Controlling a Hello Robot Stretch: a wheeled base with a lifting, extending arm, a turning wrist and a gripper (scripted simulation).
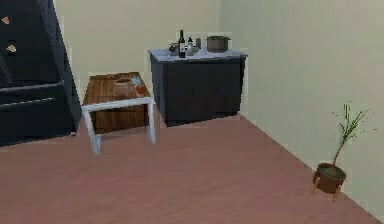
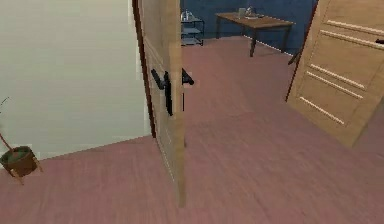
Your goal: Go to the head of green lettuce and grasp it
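The cabinet [image 1: 205, 90] is dark blue, the table [image 1: 100, 93] brown-topped with white legs, the floor [image 1: 200, 185] reddish.

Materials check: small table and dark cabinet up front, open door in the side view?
Small table: brown wood-look top, streaky grain; white legs, painted wood or metal, can't tell. Cabinet: dark matte body, probably painted wood or laminate; pale grey top, maybe stone. Door: light tan wood look, flat finish; dark handle, likely metal.

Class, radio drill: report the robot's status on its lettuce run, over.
Ahead: wooden table bearing a bowl-like thing; dark cabinet with bottles and pot. Bare floor to both. Arm side: wooden door open; potted plant by wall.
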